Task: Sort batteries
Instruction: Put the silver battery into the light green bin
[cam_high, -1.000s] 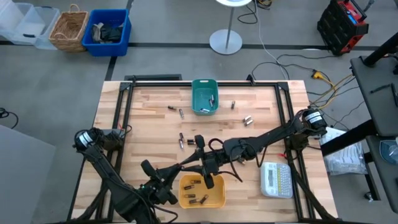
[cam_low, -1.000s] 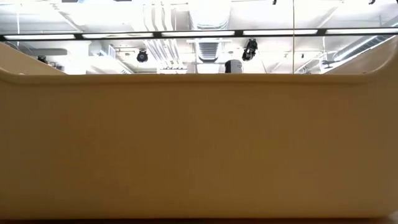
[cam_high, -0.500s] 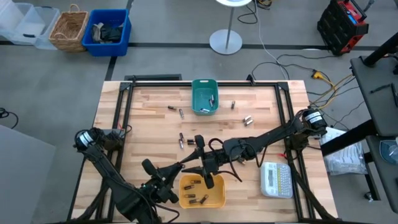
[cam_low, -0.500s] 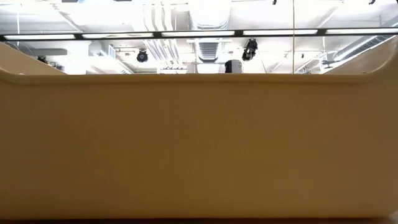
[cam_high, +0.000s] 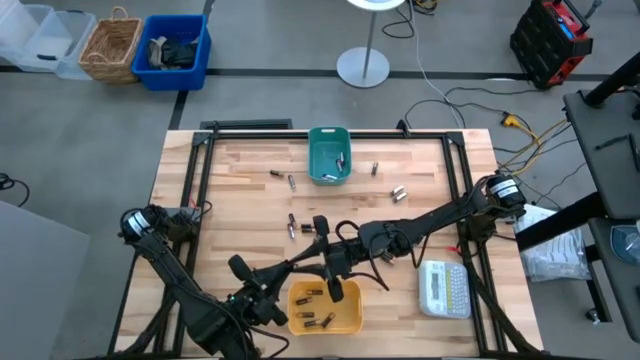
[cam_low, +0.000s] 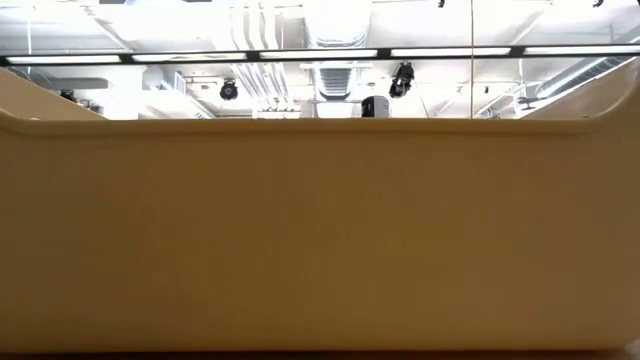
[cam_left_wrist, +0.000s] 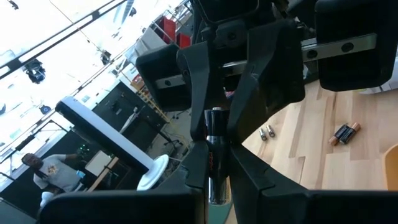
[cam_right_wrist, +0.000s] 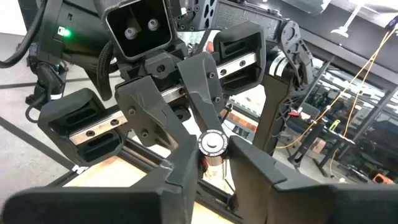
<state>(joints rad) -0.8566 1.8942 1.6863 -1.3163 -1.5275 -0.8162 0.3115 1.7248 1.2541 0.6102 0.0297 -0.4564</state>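
Handover over yellow bin (cam_high: 324, 308): left gripper (cam_high: 303, 262) & right gripper (cam_high: 330, 258) both clamp one battery (cam_left_wrist: 214, 163), w/ loose batteries (cam_high: 291, 224) left on table (cam_high: 240, 200).

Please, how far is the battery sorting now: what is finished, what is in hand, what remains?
Done: several small cylindrical batteries lie in the yellow plastic bin, at least one in the teal plastic bin. In hand: the left gripper and right gripper both seem to grip one silvery-dark battery above the yellow bin. Left: about nine loose batteries on the wooden table.
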